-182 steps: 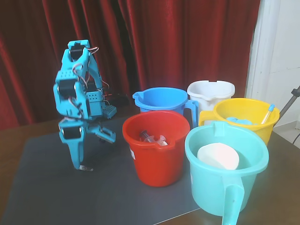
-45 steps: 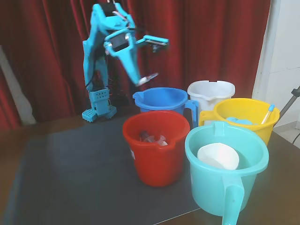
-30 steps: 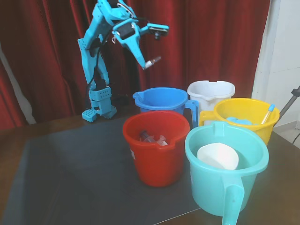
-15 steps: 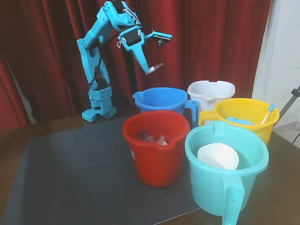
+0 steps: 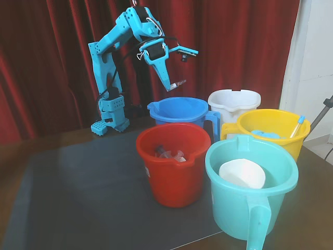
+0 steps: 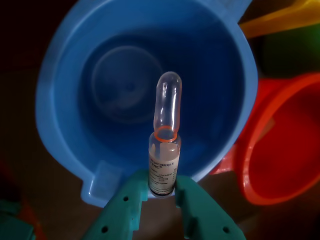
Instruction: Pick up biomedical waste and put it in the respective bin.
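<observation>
held high above the bench, the hand (image 5: pixel 175 84) is clamped on the vial (image 6: pixel 164 150), its 2 teal fingers (image 6: pixel 122 210) pinching the labelled lower body while the clear rounded end sticks out past the tips. in the wrist view the vial's long axis runs straight away from the hand and its free end lies over the open mouth of the blue bucket (image 6: pixel 75 145), whose bottom looks bare. the fixed view shows the vial (image 5: pixel 179 82) tilted, well above the blue bucket's rim (image 5: pixel 177 109) and roughly over its rear half. the red bucket (image 5: pixel 171 177) sits nearer the camera, well apart from the hand, and the white bucket (image 5: pixel 234 101) stands to the right. judging from this, the drop depends on the vial hanging inside the blue rim's outline; it seems to, so letting go should send it in.
</observation>
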Controlling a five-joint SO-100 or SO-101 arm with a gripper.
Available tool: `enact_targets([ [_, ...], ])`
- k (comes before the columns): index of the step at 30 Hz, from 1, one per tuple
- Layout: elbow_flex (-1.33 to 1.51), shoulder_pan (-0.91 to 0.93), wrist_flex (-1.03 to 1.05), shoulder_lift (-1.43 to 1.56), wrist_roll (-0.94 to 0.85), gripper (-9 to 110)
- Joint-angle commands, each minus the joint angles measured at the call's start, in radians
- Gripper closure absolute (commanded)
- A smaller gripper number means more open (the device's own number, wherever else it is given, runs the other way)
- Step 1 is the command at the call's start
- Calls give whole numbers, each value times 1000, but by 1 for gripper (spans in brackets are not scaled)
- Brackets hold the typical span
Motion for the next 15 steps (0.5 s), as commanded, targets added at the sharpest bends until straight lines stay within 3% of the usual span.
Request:
enact_targets([
  [1, -21, 3, -20, -8, -2, 102],
  [15, -8, 15, -71, -86, -11, 102],
])
